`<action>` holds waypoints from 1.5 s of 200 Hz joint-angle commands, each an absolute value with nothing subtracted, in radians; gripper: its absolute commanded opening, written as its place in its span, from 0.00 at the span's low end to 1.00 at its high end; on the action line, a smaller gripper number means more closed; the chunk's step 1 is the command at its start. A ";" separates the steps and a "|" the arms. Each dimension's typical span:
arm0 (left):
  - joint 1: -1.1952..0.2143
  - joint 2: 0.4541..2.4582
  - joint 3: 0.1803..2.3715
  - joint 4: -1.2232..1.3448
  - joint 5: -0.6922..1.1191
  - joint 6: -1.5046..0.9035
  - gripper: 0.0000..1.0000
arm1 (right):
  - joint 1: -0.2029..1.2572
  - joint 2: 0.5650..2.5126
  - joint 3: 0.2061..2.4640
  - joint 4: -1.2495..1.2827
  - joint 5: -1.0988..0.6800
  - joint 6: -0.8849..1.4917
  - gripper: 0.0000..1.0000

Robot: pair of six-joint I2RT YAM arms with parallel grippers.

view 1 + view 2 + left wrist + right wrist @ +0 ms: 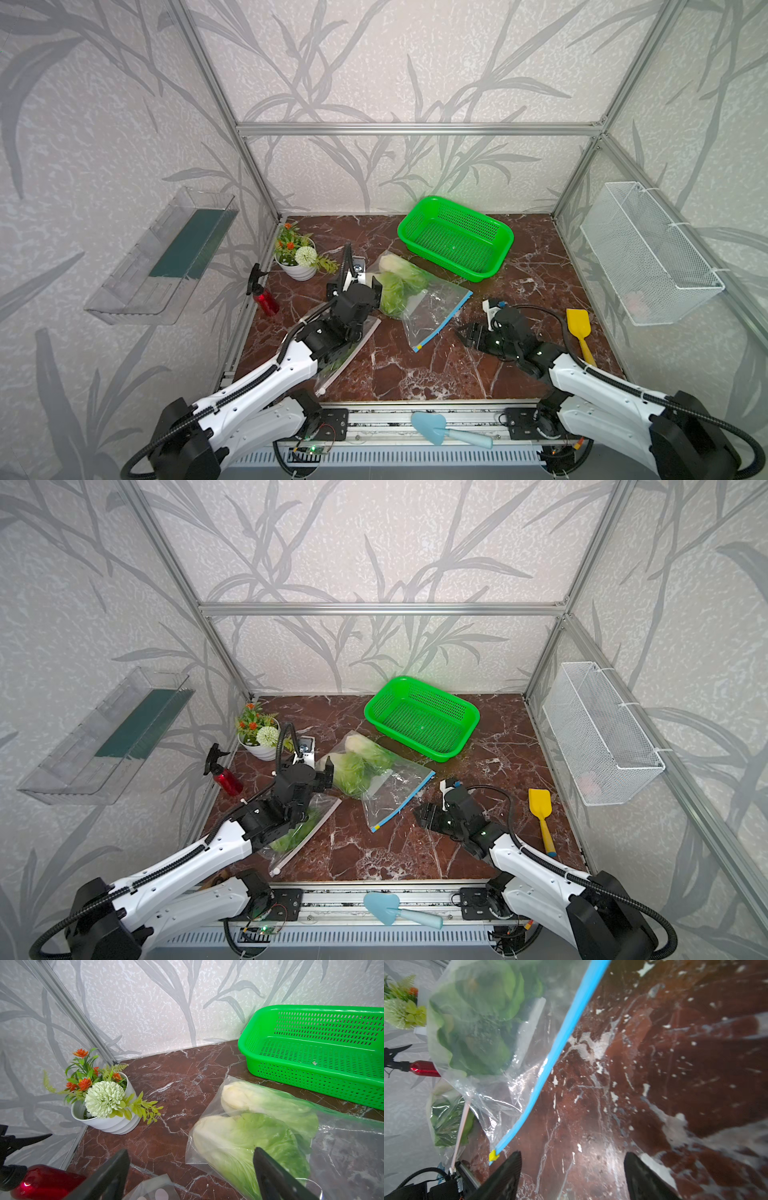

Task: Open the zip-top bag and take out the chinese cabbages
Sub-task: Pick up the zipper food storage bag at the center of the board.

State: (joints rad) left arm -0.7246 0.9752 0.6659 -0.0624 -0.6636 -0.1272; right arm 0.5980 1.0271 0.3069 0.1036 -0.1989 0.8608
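Overhead, both top views: zip-top bag [436,307] mid-frame on desk [415,374], chinese cabbages [399,286] inside; green basket [440,261] upper right. Left wrist: left gripper [190,1150] wide, empty, by cabbages. Right wrist: right gripper [572,1154] wide, empty, low beside yellow slider [493,1155].

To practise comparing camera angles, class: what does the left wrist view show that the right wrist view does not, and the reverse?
Only left wrist: the green basket and the chinese cabbages' white stem ends. Only right wrist: the zip-top bag's blue zip strip with its yellow slider, and a second bag's white zip strip. Both: the cabbages inside the clear bag, red spray bottle, potted flowers, marble tabletop.
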 commanded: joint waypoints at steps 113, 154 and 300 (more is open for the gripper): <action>-0.717 0.955 0.655 -0.050 -0.553 0.049 0.93 | 0.688 1.576 0.411 0.773 -0.313 1.121 0.51; -0.715 0.956 0.650 -0.065 -0.550 0.062 0.93 | 0.716 1.596 0.454 0.753 -0.288 1.158 0.25; -0.822 0.952 0.665 -0.176 -0.302 0.153 0.70 | 0.716 1.418 0.671 0.490 -0.201 1.420 0.00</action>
State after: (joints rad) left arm -0.7944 0.9295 0.6331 -0.1120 -0.3542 0.1181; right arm 0.7128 1.4754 0.6128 0.5877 -0.2180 1.4078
